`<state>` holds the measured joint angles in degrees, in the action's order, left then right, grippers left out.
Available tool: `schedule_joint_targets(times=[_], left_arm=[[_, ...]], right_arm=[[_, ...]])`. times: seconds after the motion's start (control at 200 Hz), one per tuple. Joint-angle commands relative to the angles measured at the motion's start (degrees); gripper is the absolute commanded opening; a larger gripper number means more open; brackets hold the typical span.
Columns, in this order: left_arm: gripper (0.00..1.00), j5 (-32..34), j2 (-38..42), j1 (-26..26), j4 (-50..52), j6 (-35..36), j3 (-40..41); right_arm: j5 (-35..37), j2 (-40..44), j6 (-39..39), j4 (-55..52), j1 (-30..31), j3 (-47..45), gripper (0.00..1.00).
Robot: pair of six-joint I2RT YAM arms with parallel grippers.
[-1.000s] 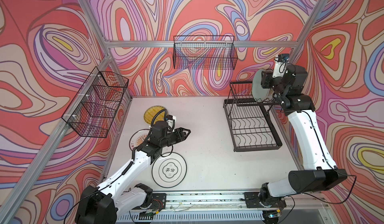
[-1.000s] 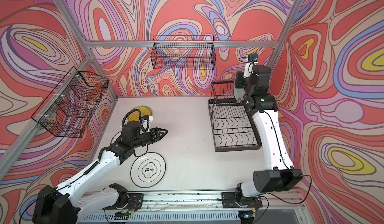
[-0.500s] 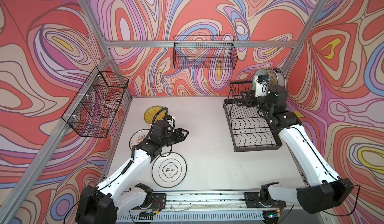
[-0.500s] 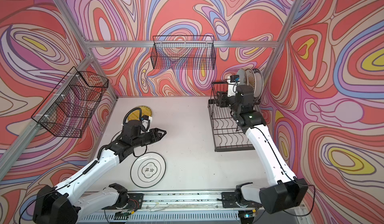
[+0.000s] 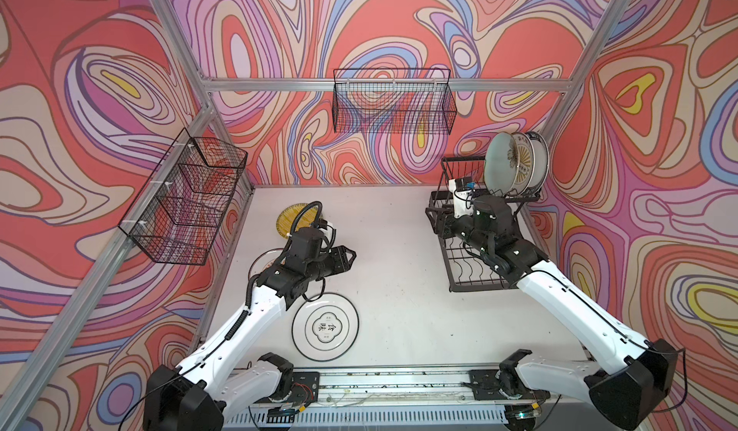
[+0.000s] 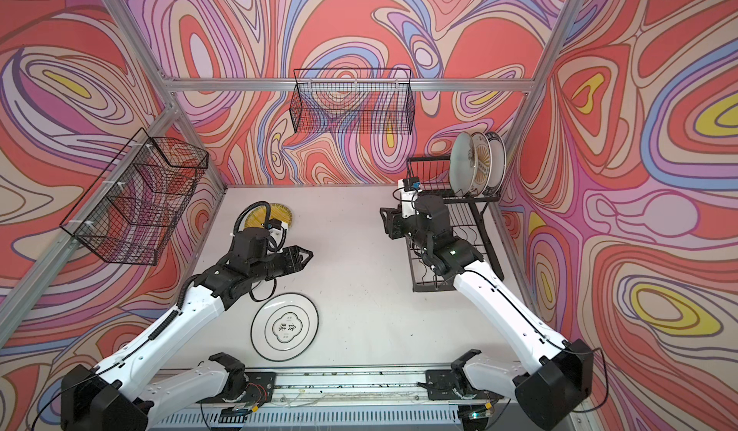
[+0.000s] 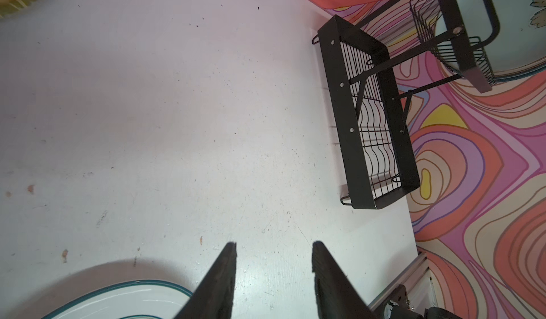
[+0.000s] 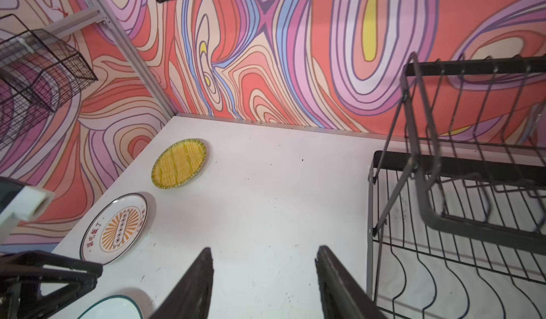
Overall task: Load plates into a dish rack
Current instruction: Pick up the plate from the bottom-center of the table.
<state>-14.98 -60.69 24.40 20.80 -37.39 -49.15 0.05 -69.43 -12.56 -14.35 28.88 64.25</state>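
The left fingers (image 7: 221, 279) stand apart, holding nothing, above the table (image 7: 177, 110). The right fingers (image 8: 199, 282) gape empty beside the black wire dish rack (image 7: 347, 116). A white plate (image 5: 325, 326) reading 食味 lies flat near the left arm. Beyond it lie a sunburst plate (image 8: 113, 229) rimmed with red Chinese characters and a yellow striped plate (image 8: 178, 163). Three plates stand upright in the rack's upper tier, among them a pale green flowered plate (image 5: 499, 165).
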Motion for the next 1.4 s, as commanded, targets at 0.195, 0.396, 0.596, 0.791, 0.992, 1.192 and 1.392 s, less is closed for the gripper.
schedule_joint_targets(times=[0.195, 0.396, 0.596, 0.791, 0.992, 1.192, 1.392], left_arm=[[0.47, 4.29, 4.55, 0.27, 5.63, 2.25, 1.15], [0.46, 6.02, 3.05, 0.22, 6.85, -0.01, 3.94], [0.46, 7.93, 1.05, 0.22, 7.95, -0.43, 4.37], [0.45, 10.23, -0.63, 0.26, 8.65, -0.89, 4.58], [0.44, 10.65, -2.02, 0.26, 8.53, -1.2, 4.94], [0.44, 11.37, -2.24, 0.22, 9.25, -1.03, 4.78], [0.44, 11.14, -2.05, 0.28, 8.86, -1.27, 5.28]], right_arm=[[3.22, -2.34, -4.37, 6.02, 6.67, -5.23, 0.56], [2.49, -5.03, -8.18, 9.45, 10.32, -7.97, 0.55], [1.45, -8.58, -11.87, 10.94, 12.8, -9.95, 0.54], [-1.33, -13.07, -15.62, 12.45, 14.71, -11.4, 0.53], [-5.79, -17.68, -19.76, 16.24, 16.73, -13.25, 0.52], [-9.48, -21.73, -22.21, 18.5, 18.55, -14.06, 0.52], [-14.43, -27.6, -26.81, 24.54, 21.0, -14.79, 0.52]])
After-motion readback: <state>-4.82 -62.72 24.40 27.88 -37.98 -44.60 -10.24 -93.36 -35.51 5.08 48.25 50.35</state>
